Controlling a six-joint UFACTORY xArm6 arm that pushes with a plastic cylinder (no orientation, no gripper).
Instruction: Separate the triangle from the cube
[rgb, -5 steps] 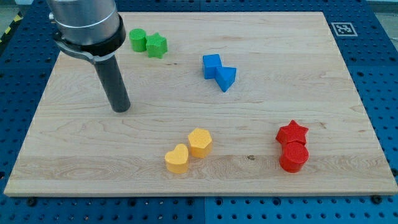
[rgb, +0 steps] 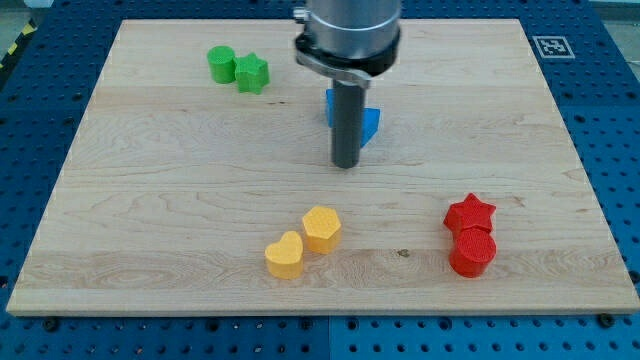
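Note:
My rod stands near the middle of the wooden board (rgb: 150, 240), and my tip (rgb: 346, 164) rests on the board just below the blue pair. The blue cube (rgb: 329, 105) and the blue triangle (rgb: 371, 122) lie behind the rod, touching or nearly so. The rod hides most of the cube and the left part of the triangle. Only a sliver of the cube shows at the rod's left and the triangle's right corner at its right.
A green cylinder (rgb: 221, 64) and a green star (rgb: 252, 73) sit together at the top left. A yellow heart (rgb: 285, 255) and a yellow hexagon (rgb: 321, 229) lie at the bottom middle. A red star (rgb: 470, 214) and a red cylinder (rgb: 472, 252) lie at the bottom right.
My rod has moved from the board's left side to the right, and now stands in front of the blue cube and triangle. The blocks have not visibly moved.

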